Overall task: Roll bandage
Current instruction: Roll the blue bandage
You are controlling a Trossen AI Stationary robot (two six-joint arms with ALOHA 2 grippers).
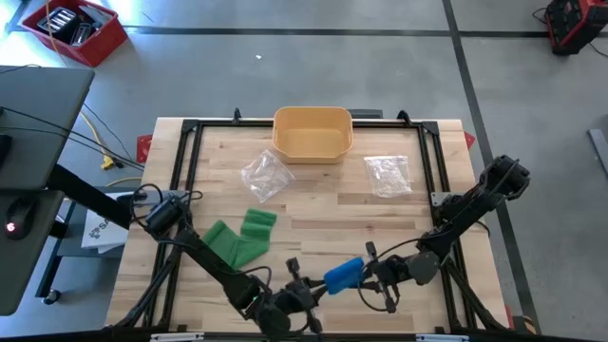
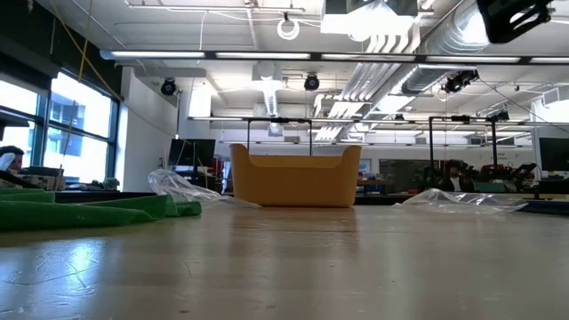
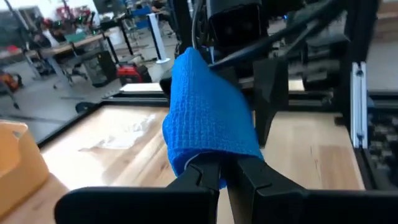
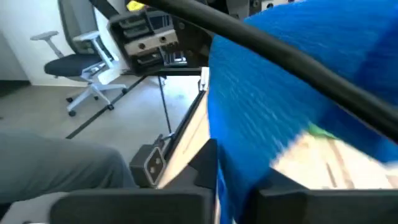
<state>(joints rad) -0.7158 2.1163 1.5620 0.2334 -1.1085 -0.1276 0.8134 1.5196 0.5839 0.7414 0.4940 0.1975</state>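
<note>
From above, the blue bandage (image 1: 344,275) hung over the near edge of the wooden counter (image 1: 313,214), held between both arms. The left pincer (image 1: 306,288) met it from the left and the right pincer (image 1: 370,275) from the right, each touching one end of the roll. Farther back a yellow tub (image 1: 313,133) stood at the far middle of the counter, with one clear plastic bag (image 1: 265,176) to its near left and a second clear bag (image 1: 388,175) to its near right. A green bandage (image 1: 241,236) lay unrolled and folded on the left half. A red bin (image 1: 74,30) sat on the floor beyond the counter's far left corner.

At counter height, neither pincer nor the blue roll came into sight. The tub (image 2: 295,175) stood in the middle distance, the green strip (image 2: 89,210) lay flat at the left, and crumpled plastic (image 2: 464,201) showed at the right.

Through the left wrist camera, the left pincer (image 3: 224,172) had its fingers pressed together on the lower edge of the blue bandage (image 3: 208,118), pinching the cloth.

Through the right wrist camera, the blue bandage (image 4: 267,99) filled much of the right half of the frame and ran down between the right pincer's (image 4: 235,186) fingers, which were pinching it. An office chair (image 4: 84,59) stood on the floor behind.
</note>
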